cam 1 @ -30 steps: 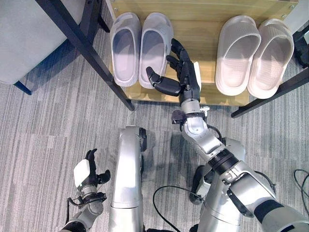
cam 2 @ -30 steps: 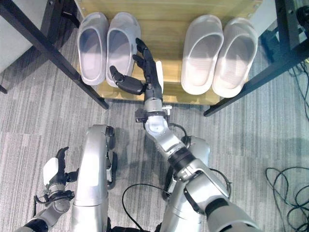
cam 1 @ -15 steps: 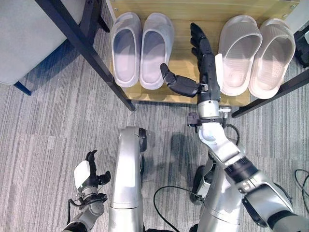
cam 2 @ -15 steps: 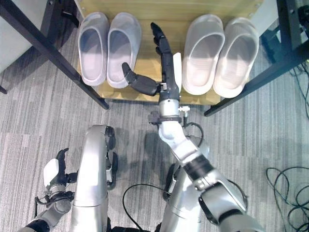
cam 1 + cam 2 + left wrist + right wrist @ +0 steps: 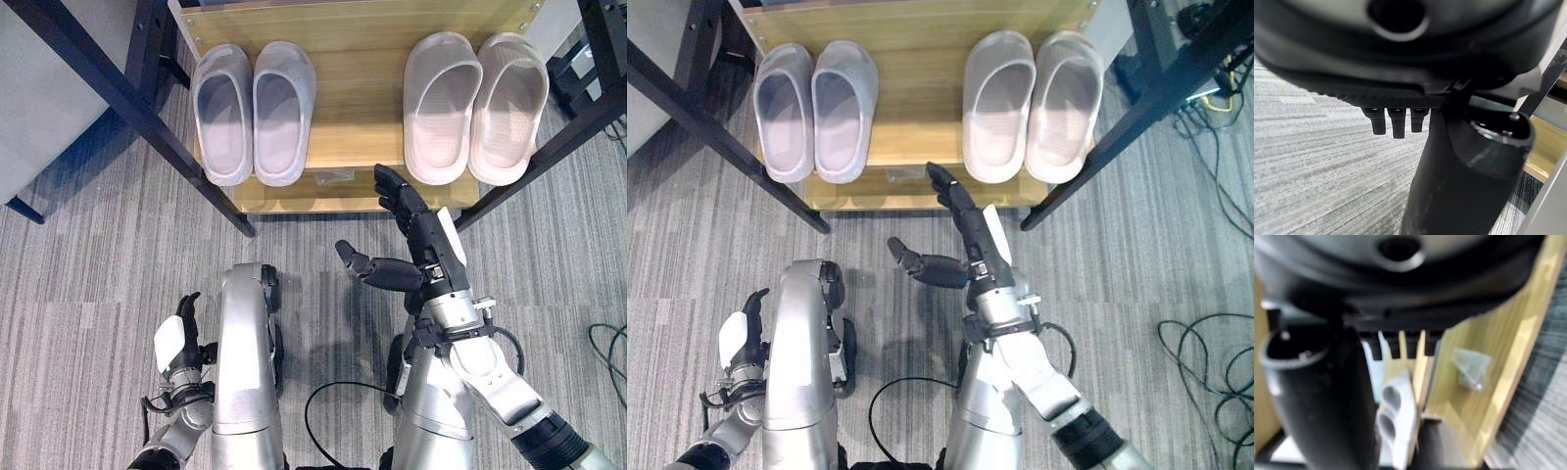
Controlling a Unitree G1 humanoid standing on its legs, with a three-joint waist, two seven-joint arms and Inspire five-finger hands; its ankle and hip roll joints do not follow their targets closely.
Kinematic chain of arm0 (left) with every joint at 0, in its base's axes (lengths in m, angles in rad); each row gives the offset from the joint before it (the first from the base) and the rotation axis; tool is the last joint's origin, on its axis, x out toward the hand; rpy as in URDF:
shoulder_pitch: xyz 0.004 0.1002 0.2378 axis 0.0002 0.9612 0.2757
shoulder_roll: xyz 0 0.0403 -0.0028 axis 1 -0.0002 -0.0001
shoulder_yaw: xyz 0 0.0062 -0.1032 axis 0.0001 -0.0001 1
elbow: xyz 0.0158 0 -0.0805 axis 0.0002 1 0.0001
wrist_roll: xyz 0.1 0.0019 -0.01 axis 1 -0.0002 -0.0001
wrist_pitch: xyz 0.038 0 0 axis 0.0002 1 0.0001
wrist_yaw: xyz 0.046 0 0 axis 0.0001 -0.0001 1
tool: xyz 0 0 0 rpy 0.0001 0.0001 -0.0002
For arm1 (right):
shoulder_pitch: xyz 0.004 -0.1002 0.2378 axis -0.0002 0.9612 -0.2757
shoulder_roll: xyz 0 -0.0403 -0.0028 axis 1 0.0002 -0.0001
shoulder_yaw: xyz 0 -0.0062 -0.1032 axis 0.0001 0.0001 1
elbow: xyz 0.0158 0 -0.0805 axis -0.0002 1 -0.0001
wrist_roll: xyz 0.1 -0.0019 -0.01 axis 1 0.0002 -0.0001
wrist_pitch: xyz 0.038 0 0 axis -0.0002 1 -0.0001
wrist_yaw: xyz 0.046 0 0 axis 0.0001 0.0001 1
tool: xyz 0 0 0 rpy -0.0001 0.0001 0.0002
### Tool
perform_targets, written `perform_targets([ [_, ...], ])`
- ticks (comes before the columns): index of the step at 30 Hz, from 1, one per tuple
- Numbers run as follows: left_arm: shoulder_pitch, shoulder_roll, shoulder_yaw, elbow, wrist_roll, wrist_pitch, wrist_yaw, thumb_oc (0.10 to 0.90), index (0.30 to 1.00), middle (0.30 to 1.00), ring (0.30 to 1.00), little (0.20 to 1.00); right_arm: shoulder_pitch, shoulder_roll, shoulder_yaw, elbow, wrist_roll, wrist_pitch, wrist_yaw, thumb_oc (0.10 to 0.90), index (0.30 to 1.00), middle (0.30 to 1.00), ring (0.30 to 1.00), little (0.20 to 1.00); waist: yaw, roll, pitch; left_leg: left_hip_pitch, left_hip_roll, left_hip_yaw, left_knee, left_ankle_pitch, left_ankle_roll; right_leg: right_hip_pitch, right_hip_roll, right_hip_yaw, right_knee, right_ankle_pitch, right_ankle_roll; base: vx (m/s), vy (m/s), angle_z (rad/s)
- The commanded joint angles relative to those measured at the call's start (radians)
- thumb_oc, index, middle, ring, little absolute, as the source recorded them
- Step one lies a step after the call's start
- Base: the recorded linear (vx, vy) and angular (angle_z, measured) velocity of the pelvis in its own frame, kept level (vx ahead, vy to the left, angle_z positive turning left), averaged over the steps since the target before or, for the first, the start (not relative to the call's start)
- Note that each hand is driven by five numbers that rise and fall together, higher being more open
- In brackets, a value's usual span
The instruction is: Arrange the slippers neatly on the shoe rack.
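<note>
The grey striped carpet covers the floor, with plenty of bare room in front of the rack. The shoe rack is a pale wooden shelf with a black metal frame, its front edge running straight across just beyond the robot's raised hand. A wide strip of bare wood lies between the two pairs, and a narrower strip behind them.

The pale pair of slippers sits on the shelf's right part, the two side by side and touching, long axes running front to back, open heel ends toward the front edge, toes toward the back; the heels slightly overhang the front edge. The grey pair of slippers sits on the left part, likewise side by side and pointing the same way, heels close to the front edge.

The right hand hovers above the carpet just in front of the shelf's edge, between the two pairs, fingers straight and thumb spread out to the left, holding nothing. The left hand hangs low by the robot's side, well away from the rack, fingers relaxed and empty.
</note>
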Motion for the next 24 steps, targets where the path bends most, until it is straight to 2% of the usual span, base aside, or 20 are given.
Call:
perform_targets([
  [1,0.036,0.050,0.042,-0.009,-0.001,-0.032,0.028,0.800,0.900,0.900,0.900,0.900,-0.039,-0.019,-0.053,-0.170,-0.006,-0.088,0.018,0.800,0.900,0.900,0.900,0.900,0.053,-0.021,-0.040,0.015,-0.033,0.007,-0.009,-0.020,0.035,-0.003,0.004,0.007,-0.051,0.065,-0.149,0.00,0.000,0.00],
  [4,0.038,0.042,0.042,0.014,-0.009,-0.033,0.019,0.800,0.900,0.900,0.900,0.900,-0.032,-0.029,-0.056,-0.187,0.004,-0.098,0.033,0.800,0.900,0.900,0.900,0.900,0.051,-0.022,-0.040,0.015,-0.032,0.004,-0.010,-0.018,0.034,-0.003,0.003,0.004,-0.048,0.061,-0.149,0.00,0.000,0.00],
  [7,0.024,0.012,0.067,0.062,-0.038,-0.044,0.001,0.800,0.900,0.900,0.900,0.900,-0.019,-0.107,-0.056,-0.270,0.065,-0.116,0.133,0.800,0.900,0.900,0.900,0.900,0.045,-0.036,-0.040,0.015,-0.033,0.009,-0.016,-0.018,0.032,-0.003,0.011,0.009,-0.051,0.065,-0.147,0.00,-0.012,0.00],
  [10,0.002,-0.018,0.088,0.065,-0.081,-0.060,-0.013,0.800,0.900,0.900,0.900,0.900,0.030,-0.118,-0.094,-0.268,0.069,-0.126,0.130,0.800,0.900,0.900,0.900,0.900,0.039,-0.043,-0.040,0.015,-0.028,0.033,-0.061,-0.006,0.039,-0.003,0.014,0.008,-0.090,0.078,-0.147,0.00,0.000,0.00],
  [11,-0.024,-0.032,0.098,0.058,-0.100,-0.074,-0.010,0.800,0.900,0.900,0.900,0.900,0.047,-0.109,-0.101,-0.260,0.076,-0.138,0.132,0.800,0.900,0.900,0.900,0.900,0.039,-0.050,-0.040,0.015,-0.023,0.053,-0.109,0.002,0.042,-0.003,0.014,0.003,-0.131,0.089,-0.148,-0.11,0.025,0.04],
  [12,-0.073,-0.040,0.100,0.018,-0.107,-0.090,-0.004,0.800,0.900,0.900,0.900,0.900,0.065,-0.088,-0.137,-0.242,0.129,-0.162,0.148,0.800,0.900,0.900,0.900,0.900,0.040,-0.063,-0.040,0.015,-0.027,0.076,-0.221,0.033,0.044,-0.002,0.010,-0.007,-0.227,0.122,-0.155,-0.12,0.028,0.09],
  [13,-0.075,-0.040,0.099,0.018,-0.107,-0.090,-0.004,0.800,0.900,0.900,0.900,0.900,0.065,-0.088,-0.139,-0.242,0.132,-0.163,0.150,0.800,0.900,0.900,0.900,0.900,0.040,-0.063,-0.040,0.015,-0.028,0.077,-0.226,0.037,0.044,-0.002,0.009,-0.008,-0.231,0.125,-0.156,-0.20,0.067,0.12],
  [14,-0.120,-0.043,0.087,-0.045,-0.098,-0.095,-0.009,0.800,0.900,0.900,0.900,0.900,0.075,-0.026,-0.156,-0.192,0.251,-0.169,0.195,0.800,0.900,0.900,0.900,0.900,0.040,-0.047,-0.040,0.015,-0.045,0.073,-0.344,0.100,0.046,0.032,-0.003,-0.051,-0.338,0.156,-0.156,-0.11,0.054,0.13],
  [15,-0.121,-0.042,0.087,-0.045,-0.098,-0.094,-0.009,0.800,0.900,0.900,0.900,0.900,0.075,-0.026,-0.156,-0.191,0.252,-0.170,0.196,0.800,0.900,0.900,0.900,0.900,0.040,-0.045,-0.040,0.015,-0.046,0.071,-0.346,0.102,0.046,0.034,-0.005,-0.054,-0.341,0.157,-0.157,-0.17,0.085,0.27],
  [16,-0.146,-0.059,0.087,-0.080,-0.108,-0.104,-0.038,0.800,0.900,0.900,0.900,0.900,0.079,0.035,-0.156,-0.142,0.309,-0.162,0.223,0.800,0.900,0.900,0.900,0.900,0.042,-0.029,-0.042,0.015,-0.061,0.060,-0.435,0.160,0.044,0.063,-0.010,-0.088,-0.428,0.179,-0.149,-0.05,0.145,0.40],
  [17,-0.168,-0.118,0.073,-0.053,-0.169,-0.117,-0.082,0.800,0.900,0.900,0.900,0.900,0.096,0.140,-0.100,0.009,0.333,-0.147,0.210,0.800,0.900,0.900,0.900,0.900,0.041,-0.011,-0.142,0.016,-0.059,0.032,-0.592,0.238,0.044,0.083,-0.044,-0.142,-0.581,0.217,-0.142,-0.05,0.175,0.43],
  [18,-0.174,-0.125,0.067,-0.044,-0.177,-0.120,-0.091,0.800,0.900,0.900,0.900,0.900,0.092,0.153,-0.089,0.032,0.327,-0.145,0.207,0.800,0.900,0.900,0.900,0.900,0.042,-0.012,-0.153,0.039,-0.056,0.032,-0.633,0.246,0.048,0.102,-0.054,-0.158,-0.624,0.226,-0.142,0.02,0.158,0.36],
  [22,-0.152,-0.139,0.053,0.017,-0.168,-0.119,-0.134,0.800,0.900,0.900,0.900,0.900,0.132,0.218,-0.075,0.193,0.241,-0.137,0.167,0.800,0.900,0.900,0.900,0.900,0.038,-0.032,-0.199,0.231,-0.035,0.020,-0.888,0.307,0.040,0.293,-0.076,-0.227,-0.884,0.280,-0.131,0.00,0.036,0.15],
  [23,-0.151,-0.138,0.053,0.017,-0.169,-0.119,-0.134,0.800,0.900,0.900,0.900,0.900,0.132,0.219,-0.075,0.194,0.240,-0.138,0.167,0.800,0.900,0.900,0.900,0.900,0.038,-0.031,-0.195,0.238,-0.035,0.019,-0.894,0.309,0.040,0.301,-0.076,-0.230,-0.890,0.282,-0.132,0.01,0.048,0.11],
  [24,-0.136,-0.137,0.054,0.027,-0.170,-0.117,-0.153,0.800,0.900,0.900,0.900,0.900,0.148,0.262,-0.096,0.322,0.246,-0.123,0.139,0.800,0.900,0.900,0.900,0.900,0.038,-0.035,-0.209,0.338,-0.028,0.025,-1.017,0.345,0.036,0.396,-0.081,-0.261,-1.023,0.321,-0.121,0.03,0.005,0.10],
])
